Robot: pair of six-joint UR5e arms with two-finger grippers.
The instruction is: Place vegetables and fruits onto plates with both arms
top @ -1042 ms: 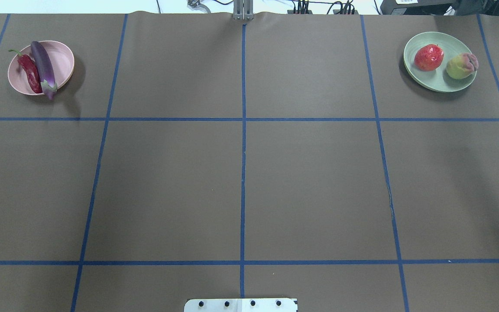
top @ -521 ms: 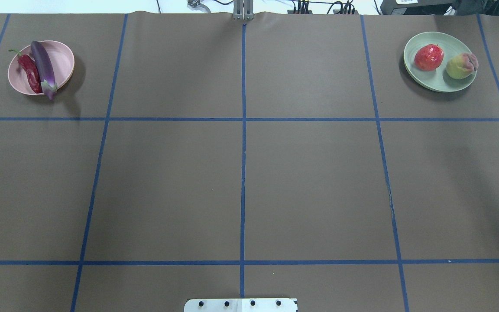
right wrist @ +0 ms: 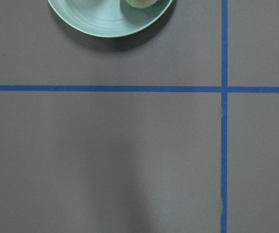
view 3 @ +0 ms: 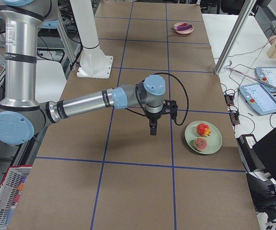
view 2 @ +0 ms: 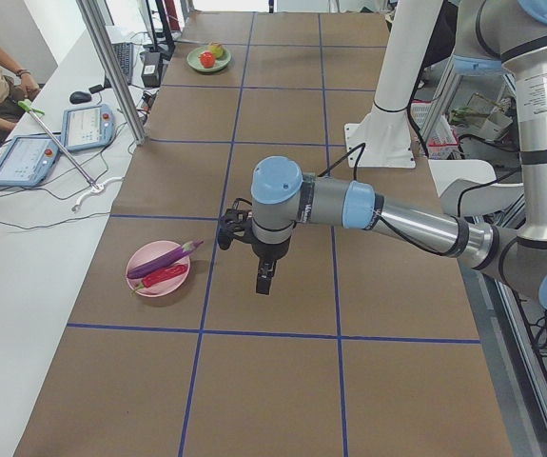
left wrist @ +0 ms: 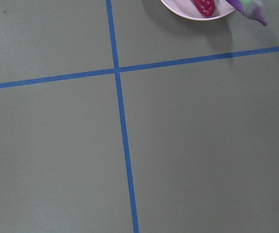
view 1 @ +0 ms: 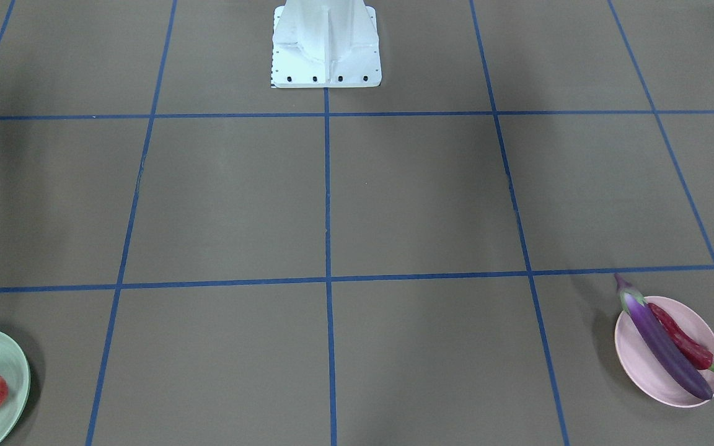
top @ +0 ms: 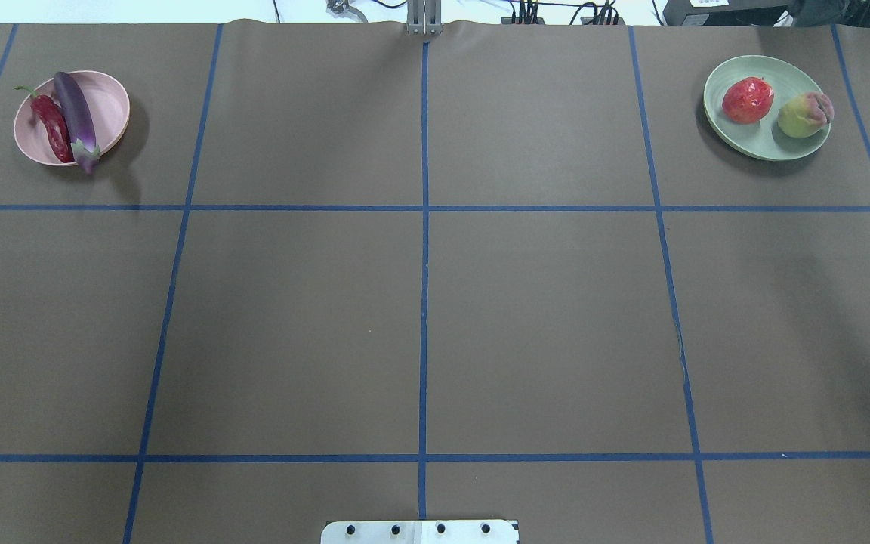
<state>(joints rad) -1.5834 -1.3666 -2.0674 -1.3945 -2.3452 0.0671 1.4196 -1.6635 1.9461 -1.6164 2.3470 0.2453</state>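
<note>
Eggplant (top: 76, 121), chili (top: 51, 128) side by side on pink plate (top: 110, 106), far to pedestal's (view 1: 326, 43) left; pomegranate (top: 748, 100), peach (top: 805, 115) on green plate (top: 763, 140), far to its right. I judge task done. Eggplant's cap end points pedestal-ward; left arm (view 2: 397, 214) nearer it. Both jaws' state: cannot tell.

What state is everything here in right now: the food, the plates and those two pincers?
eggplant: lying on the pink plate, cap end poking over the rim.
chili: lying on the pink plate beside the eggplant.
pomegranate: resting on the green plate.
peach: resting on the green plate, apart from the pomegranate.
left pincer: over bare table; open or shut, cannot tell.
right pincer: over bare table; open or shut, cannot tell.
</note>
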